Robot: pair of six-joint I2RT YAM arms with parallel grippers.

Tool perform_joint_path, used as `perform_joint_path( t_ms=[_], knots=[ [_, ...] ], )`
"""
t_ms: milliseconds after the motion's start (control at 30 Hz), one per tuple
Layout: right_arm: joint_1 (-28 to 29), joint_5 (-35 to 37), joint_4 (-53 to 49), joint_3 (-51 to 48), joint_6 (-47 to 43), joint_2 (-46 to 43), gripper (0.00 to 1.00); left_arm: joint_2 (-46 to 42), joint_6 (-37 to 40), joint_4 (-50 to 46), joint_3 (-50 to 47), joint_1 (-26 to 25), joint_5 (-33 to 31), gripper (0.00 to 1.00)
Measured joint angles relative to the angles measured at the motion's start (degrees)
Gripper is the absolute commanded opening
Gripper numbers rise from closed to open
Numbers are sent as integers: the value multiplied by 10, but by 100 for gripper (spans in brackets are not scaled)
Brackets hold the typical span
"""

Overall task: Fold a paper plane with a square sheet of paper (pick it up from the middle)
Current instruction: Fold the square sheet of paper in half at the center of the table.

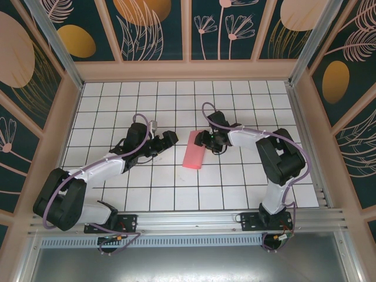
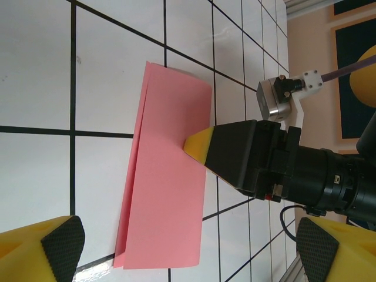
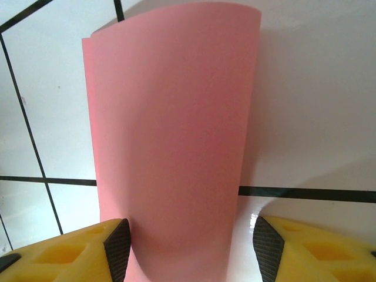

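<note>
The square sheet of paper [image 1: 193, 157] is salmon pink and lies folded in half as a long rectangle on the white grid table. Its layers show at the left edge in the left wrist view [image 2: 167, 176]. My right gripper [image 1: 198, 141] stands open astride the sheet's far end. There the paper [image 3: 170, 129] bows up between the pads; the left pad [image 3: 117, 249] touches its edge, the right pad [image 3: 267, 252] is apart from it. My left gripper [image 1: 169, 140] is open, just left of the sheet and holding nothing [image 2: 191, 247]. The paper plane is out of view.
The table [image 1: 235, 188] is walled by patterned panels [image 1: 35, 88] at the back and sides. An aluminium rail [image 1: 194, 220] runs along the near edge by the arm bases. The right arm's black wrist [image 2: 305, 170] reaches over the sheet's right side.
</note>
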Motion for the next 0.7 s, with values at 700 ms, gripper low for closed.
perform_joint_path(
  t_ms=[700],
  knots=[
    [14,33,-43,32,-12,17,62,-4,14,-14,1,0,-2,95]
  ],
)
